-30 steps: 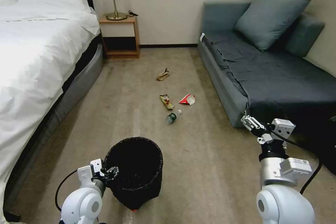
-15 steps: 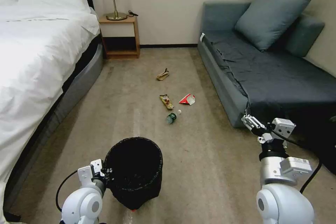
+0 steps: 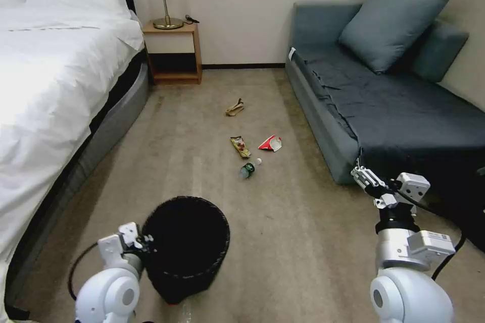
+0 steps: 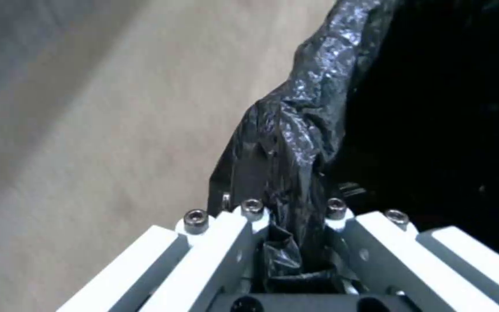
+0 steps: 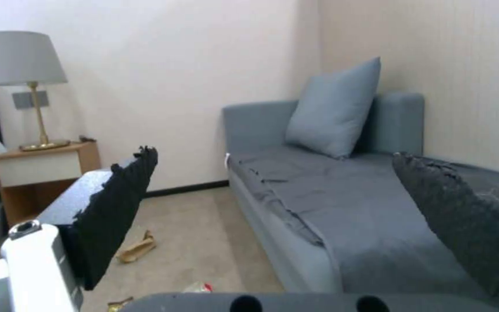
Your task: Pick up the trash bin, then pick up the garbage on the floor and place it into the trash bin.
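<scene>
where the head view a second ago had the trash bin [image 3: 186, 247] sitting a little further right with its rim level, it now leans over toward the robot's left and sits slightly nearer that side, its mouth tipped. the left gripper [image 3: 144, 240] has travelled left with it and has now closed on the near-left rim; the left wrist view shows its fingers [image 4: 226, 242] closed around a bunched fold of the glossy black liner [image 4: 287, 143], the dark inside of the bin just beyond. whether the bin's base has left the carpet [image 3: 303, 242] i cannot tell.

the right gripper [image 3: 362, 177] is at the same height as before, held above the carpet in front of the grey sofa [image 3: 394, 106], well apart from the bin. its dark pads [image 5: 111, 208] stand spread wide in the right wrist view, with nothing between them.

the garbage has not moved: the clear bottle with green label [image 3: 249, 168] lies closest to the bin, the yellow-brown snack wrapper [image 3: 240, 146] just beyond it, the red-and-white wrapper [image 3: 271, 143] beside that toward the sofa, and the tan scrap [image 3: 235, 107] further off toward the nightstand [image 3: 173, 53]. the bed [image 3: 55, 86] runs along the left.
</scene>
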Controlling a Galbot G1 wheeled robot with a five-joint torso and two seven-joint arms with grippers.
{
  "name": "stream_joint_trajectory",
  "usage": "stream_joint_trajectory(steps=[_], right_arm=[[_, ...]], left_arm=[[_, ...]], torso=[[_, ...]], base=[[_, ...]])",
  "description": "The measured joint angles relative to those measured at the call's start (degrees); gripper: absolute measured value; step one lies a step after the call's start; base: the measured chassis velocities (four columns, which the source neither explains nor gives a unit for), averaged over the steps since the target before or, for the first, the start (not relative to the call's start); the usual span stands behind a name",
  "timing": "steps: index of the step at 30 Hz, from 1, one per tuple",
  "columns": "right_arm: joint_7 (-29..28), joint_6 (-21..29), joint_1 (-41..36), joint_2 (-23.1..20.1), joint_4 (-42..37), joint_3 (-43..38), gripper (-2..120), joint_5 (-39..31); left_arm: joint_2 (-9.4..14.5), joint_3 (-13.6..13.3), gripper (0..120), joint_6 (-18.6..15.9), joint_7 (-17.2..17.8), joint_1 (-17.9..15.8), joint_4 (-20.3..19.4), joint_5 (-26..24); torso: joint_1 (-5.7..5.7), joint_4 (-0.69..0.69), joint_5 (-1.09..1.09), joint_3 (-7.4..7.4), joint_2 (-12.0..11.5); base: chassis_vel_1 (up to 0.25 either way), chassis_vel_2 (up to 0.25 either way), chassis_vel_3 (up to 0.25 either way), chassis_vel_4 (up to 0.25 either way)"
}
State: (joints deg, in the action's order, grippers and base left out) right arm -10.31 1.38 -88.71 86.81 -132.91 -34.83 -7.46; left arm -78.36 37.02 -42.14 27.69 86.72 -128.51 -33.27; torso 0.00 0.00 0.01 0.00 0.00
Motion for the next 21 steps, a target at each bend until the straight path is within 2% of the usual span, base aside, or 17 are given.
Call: stream_joint_trajectory(steps=[1, 3, 5, 6, 8, 21], right_arm=[[0.0, 0.0, 0.0, 0.0, 0.0, 0.0, 100, 0.0], [0.0, -2.0, -0.6, -0.17, 0.68, 0.85, 100, 0.19], [0.0, -2.0, -0.6, -0.17, 0.68, 0.85, 100, 0.19], [0.33, -3.73, -1.12, -0.3, 1.25, 1.45, 100, 0.42], [1.71, -5.5, -1.69, -0.42, 1.79, 2.01, 100, 0.38], [6.11, -8.93, -2.66, 0.14, 3.41, 3.16, 100, 1.07]], left_arm=[[0.0, 0.0, 3, 0.0, 0.0, 0.0, 0.0, 0.0], [-0.27, 1.51, 3, 0.0, -1.48, 0.05, -2.17, 3.3], [-0.27, 1.51, 3, 0.0, -1.48, 0.05, -2.17, 3.3], [-0.56, 2.49, 3, 0.0, -2.8, 0.13, -3.22, 5.81], [-0.97, 3.18, 3, 0.0, -3.78, 0.23, -3.94, 7.64], [-1.36, 3.34, 3, -0.01, -4.37, -0.29, -3.73, 8.07]], torso=[[0.0, 0.0, 0.0, 0.0, 0.0], [0.0, 0.01, 0.0, 0.0, 0.0], [0.0, 0.01, 0.0, 0.0, 0.0], [0.0, 0.0, 0.0, 0.0, 0.0], [0.0, 0.0, 0.0, 0.0, 0.0], [0.0, 0.0, -0.01, 0.0, 0.0]], base=[[0.0, 0.0, 0.0, 0.0], [0.0, 0.0, 0.0, 0.0], [0.0, 0.0, 0.0, 0.0], [0.0, 0.0, 0.0, 0.0], [0.0, 0.0, 0.0, 0.0], [0.0, 0.0, 0.0, 0.0]])
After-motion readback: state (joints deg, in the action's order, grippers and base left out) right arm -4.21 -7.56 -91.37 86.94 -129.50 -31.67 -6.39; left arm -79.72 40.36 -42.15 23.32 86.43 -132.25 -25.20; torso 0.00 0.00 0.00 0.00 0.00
